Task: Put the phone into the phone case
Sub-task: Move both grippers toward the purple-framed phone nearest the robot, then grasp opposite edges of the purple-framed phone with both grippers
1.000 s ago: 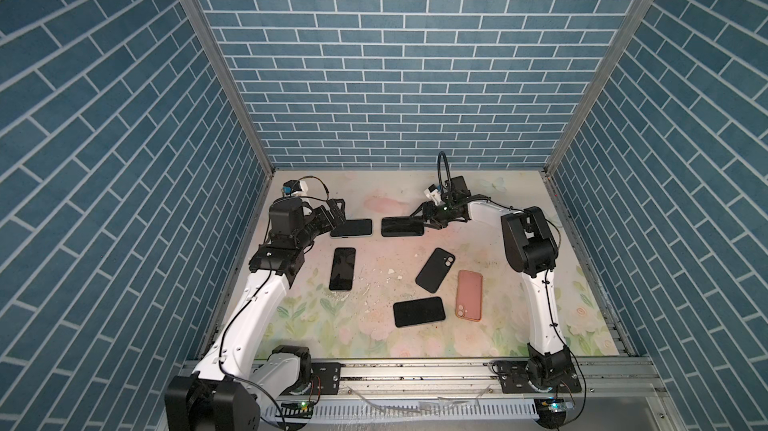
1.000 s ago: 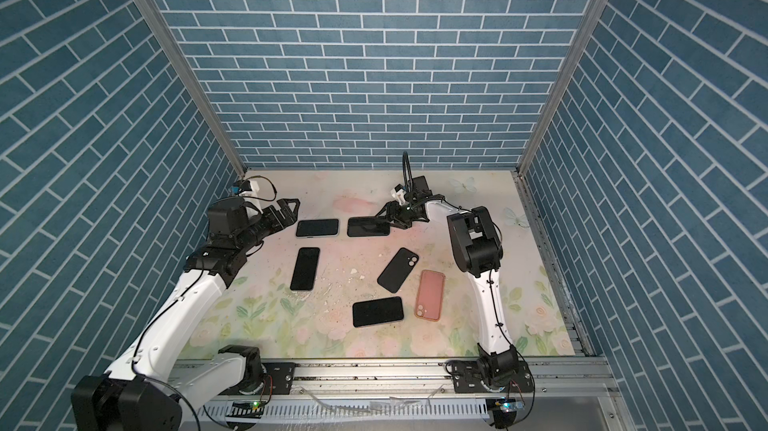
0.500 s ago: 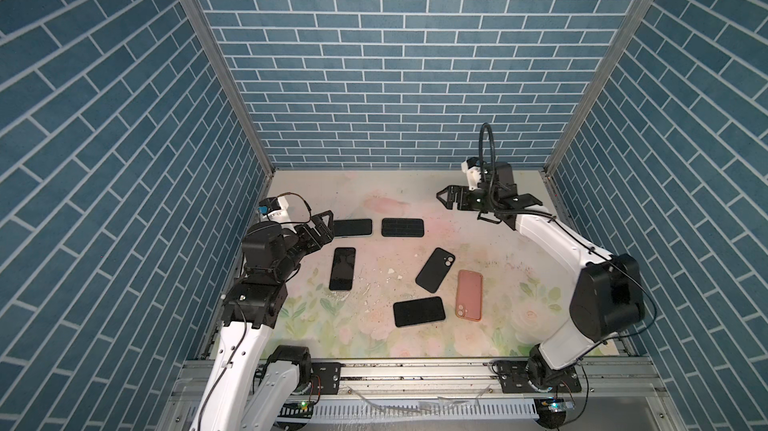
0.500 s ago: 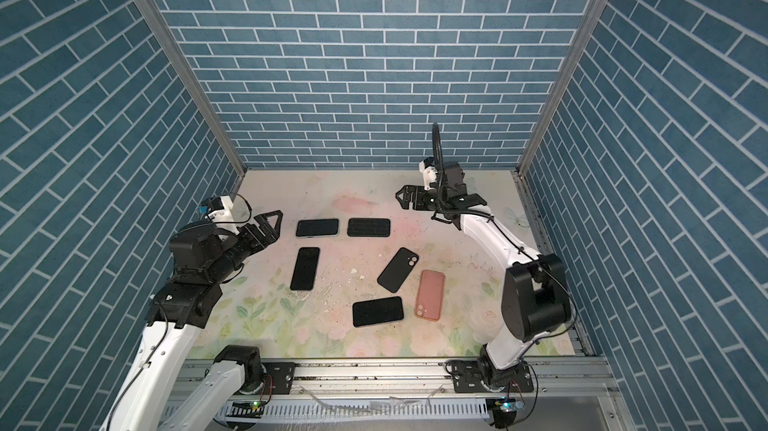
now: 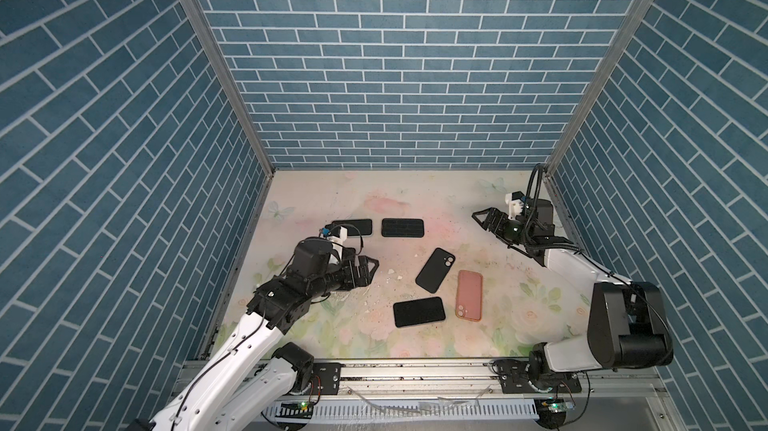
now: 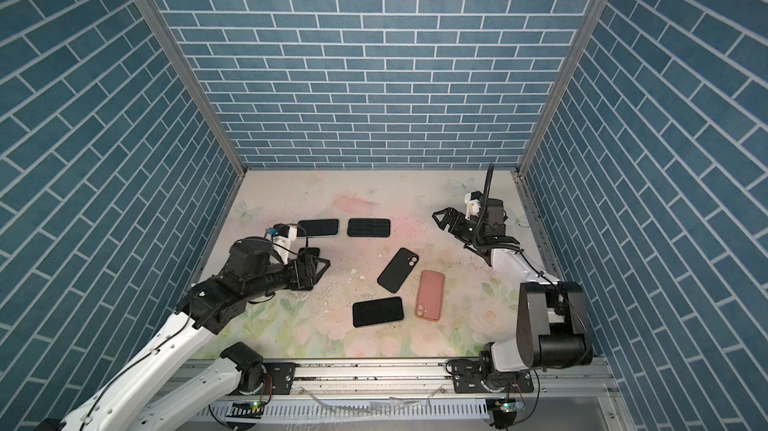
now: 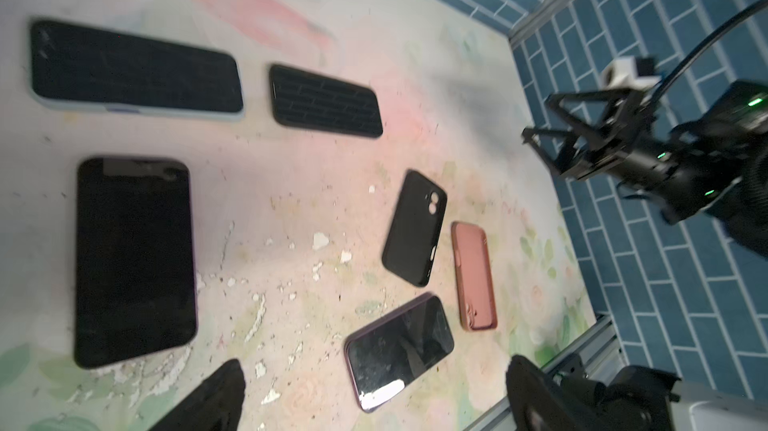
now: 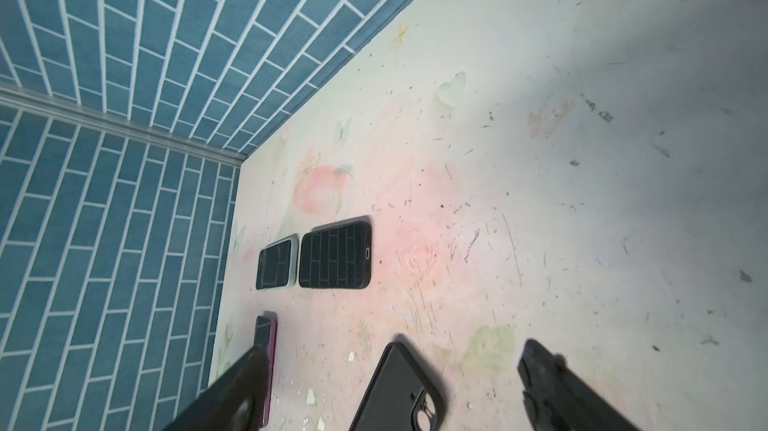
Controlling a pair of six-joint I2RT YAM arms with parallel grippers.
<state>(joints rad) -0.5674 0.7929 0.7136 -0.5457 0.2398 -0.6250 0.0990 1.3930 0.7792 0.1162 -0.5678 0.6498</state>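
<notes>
The left claw (image 5: 366, 270) hangs well above the table (image 5: 415, 192) on my left, spread wide with nothing between its fingers. Its wrist view shows me a dark phone (image 7: 133, 258) lying flat just ahead of it. In both top views the arm covers most of that phone.

Further back, two more lie side by side, close but apart. One is a phone in a pale case (image 5: 353, 227), partly behind the left wrist camera. To its right is a phone in a black case (image 5: 402, 228), whose screen mirrors the brick wall.

Toward the middle, the front phone (image 5: 419, 311) lies flat with its glass up, nearest the rail and touching nothing. Just behind it the black case (image 5: 435, 270) lies on a diagonal, with its camera cutout at the far end. The pink case (image 5: 469, 295) lies to the right of both, lengthwise, with its cutout at the near end. It is close to the front phone's right end but clear of it. I cannot tell whether either loose case has its open side up.

Far right, the right claw (image 5: 481, 221) hangs above the table near the side wall, well apart from every phone and case. Its jaws stand wide and hold nothing.
</notes>
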